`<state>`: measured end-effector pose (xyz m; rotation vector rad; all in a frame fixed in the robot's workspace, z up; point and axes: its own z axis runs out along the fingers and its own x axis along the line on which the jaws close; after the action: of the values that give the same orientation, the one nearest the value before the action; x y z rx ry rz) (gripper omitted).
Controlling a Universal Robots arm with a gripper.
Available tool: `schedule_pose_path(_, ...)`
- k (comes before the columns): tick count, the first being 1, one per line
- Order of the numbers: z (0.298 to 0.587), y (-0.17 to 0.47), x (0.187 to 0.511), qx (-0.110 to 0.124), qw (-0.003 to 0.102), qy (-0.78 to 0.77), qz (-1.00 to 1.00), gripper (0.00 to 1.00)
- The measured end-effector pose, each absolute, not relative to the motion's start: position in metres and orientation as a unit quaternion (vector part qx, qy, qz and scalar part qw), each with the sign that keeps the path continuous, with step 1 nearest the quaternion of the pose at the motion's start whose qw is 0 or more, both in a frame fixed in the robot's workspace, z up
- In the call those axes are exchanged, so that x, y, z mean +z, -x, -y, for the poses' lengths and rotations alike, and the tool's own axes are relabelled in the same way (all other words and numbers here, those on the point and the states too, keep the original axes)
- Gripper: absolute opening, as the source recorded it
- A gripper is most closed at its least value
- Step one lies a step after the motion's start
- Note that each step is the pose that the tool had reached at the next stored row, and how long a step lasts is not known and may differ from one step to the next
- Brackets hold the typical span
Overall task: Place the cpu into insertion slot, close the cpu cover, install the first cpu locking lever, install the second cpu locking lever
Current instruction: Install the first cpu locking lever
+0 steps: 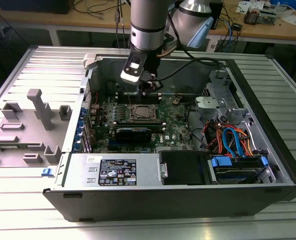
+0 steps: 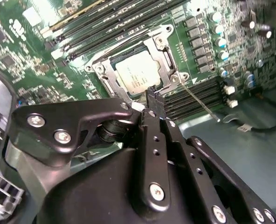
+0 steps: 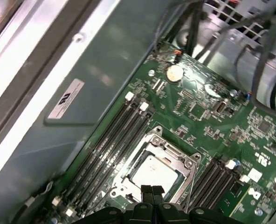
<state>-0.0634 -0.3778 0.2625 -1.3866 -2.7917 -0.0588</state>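
The cpu (image 2: 137, 77) lies flat in the insertion slot (image 1: 140, 114) on the green motherboard, its silver top showing through the window of the cpu cover (image 2: 165, 52). The cover frame lies down over the chip in both wrist views, with the cpu (image 3: 155, 171) inside the cover (image 3: 174, 150). One thin locking lever (image 2: 201, 101) stands up from the socket. My gripper (image 2: 155, 99) hovers just above the socket's edge, fingers shut together with nothing between them. Its fingertips (image 3: 146, 190) sit at the rim farthest from the exterior camera.
Long black memory slots (image 3: 114, 140) flank the socket on both sides. A coin battery (image 3: 174, 72) sits further along the board. The case wall (image 3: 82, 116), a power supply (image 1: 115, 170) and a bundle of drive cables (image 1: 233, 142) surround the board.
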Motion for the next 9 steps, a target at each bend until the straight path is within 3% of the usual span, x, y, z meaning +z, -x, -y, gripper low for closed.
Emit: schedule_pose_path(9, 0.3778, 0.0634, 0.2622, -0.017, 0.014, 0.343, 0.939, 0.11)
